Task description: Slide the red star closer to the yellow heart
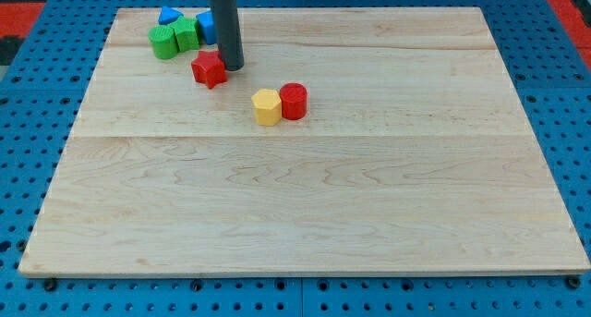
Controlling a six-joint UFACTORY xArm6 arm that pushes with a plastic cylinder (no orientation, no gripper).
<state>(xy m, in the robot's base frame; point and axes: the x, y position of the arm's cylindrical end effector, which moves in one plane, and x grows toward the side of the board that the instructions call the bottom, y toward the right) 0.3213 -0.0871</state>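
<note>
- Camera view, nearest item: wooden board point(305, 225), bare across the view's lower half.
- Yellow block point(266, 106), faceted, heart shape not clearly readable; presumably the task's yellow heart; touching red cylinder point(294, 101) on its right.
- Red star point(210, 68), up-left of yellow block, apart from it.
- Tip point(230, 69) touching or just beside star's right edge; no fingers on this rod, so no open-or-closed state to record.
- Farthest: two green blocks point(174, 39), blue blocks point(169, 16) behind.
- Step judged: approach, star not yet delivered.
- Next move calls for: tip shifted to star's upper-left, then push down-right.
</note>
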